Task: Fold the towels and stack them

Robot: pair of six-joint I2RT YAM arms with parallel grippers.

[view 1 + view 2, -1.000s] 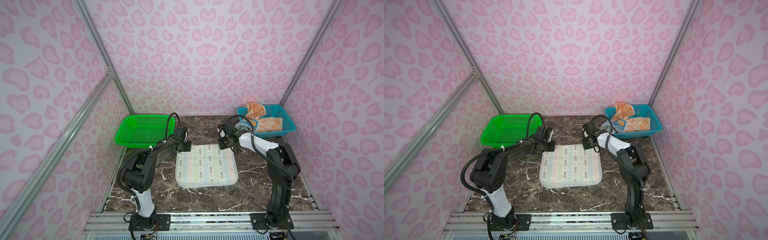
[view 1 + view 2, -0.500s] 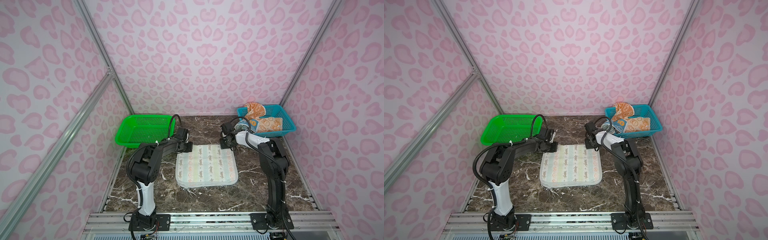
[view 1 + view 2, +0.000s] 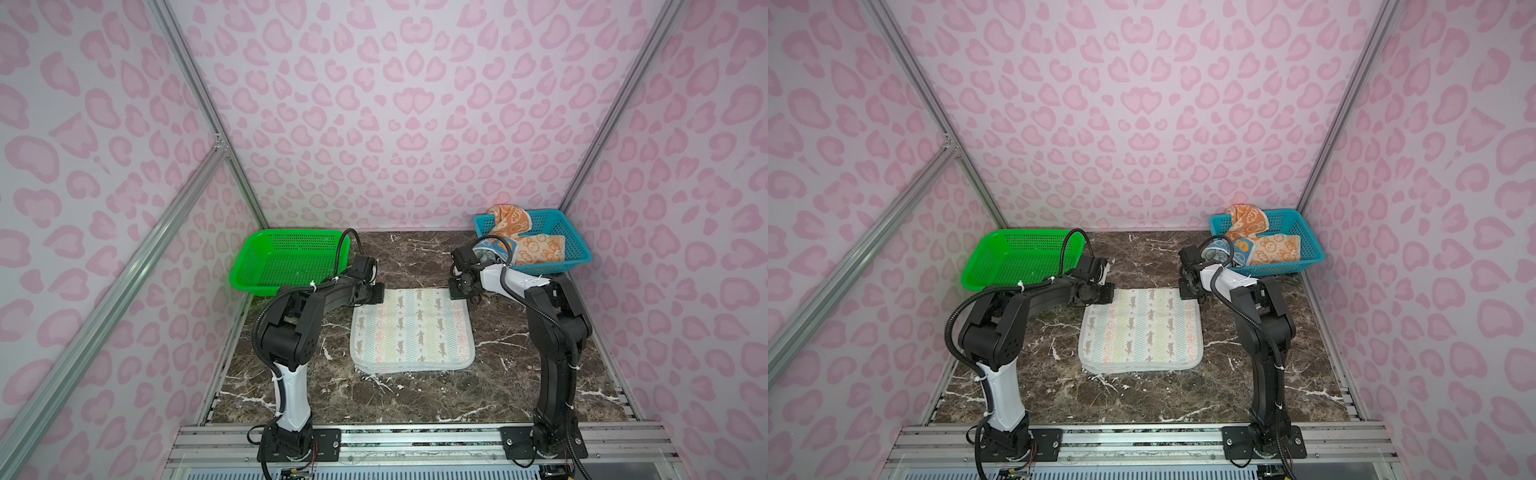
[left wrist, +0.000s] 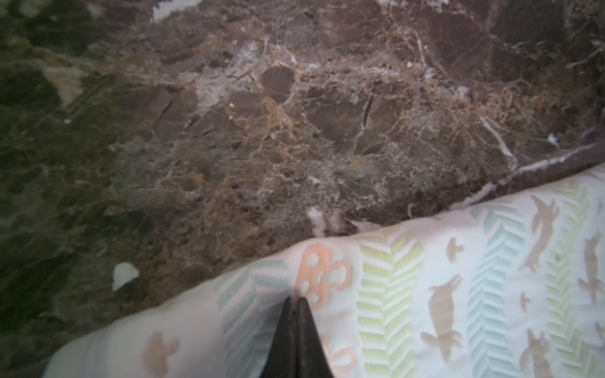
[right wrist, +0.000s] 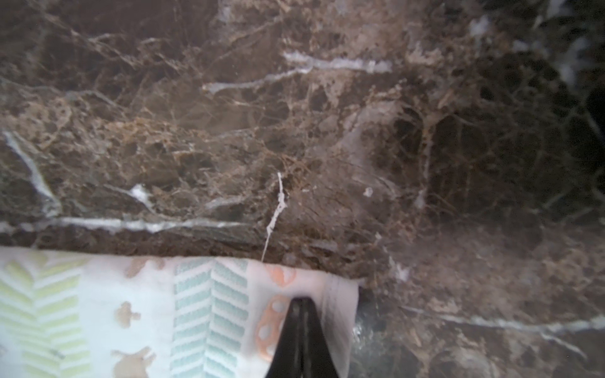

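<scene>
White chevron towel flat on marble; left tool and right tool closed, apparently atop its far corners.

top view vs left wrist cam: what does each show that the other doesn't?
Only a top view: the green basket, the blue basket holding the orange towel, the right gripper at a far corner of the white towel, and that towel's full outline.
Only the left wrist: the left gripper tips shut, close up, over a mushroom print near the towel's edge.
Both: the white towel and the marble table.
</scene>
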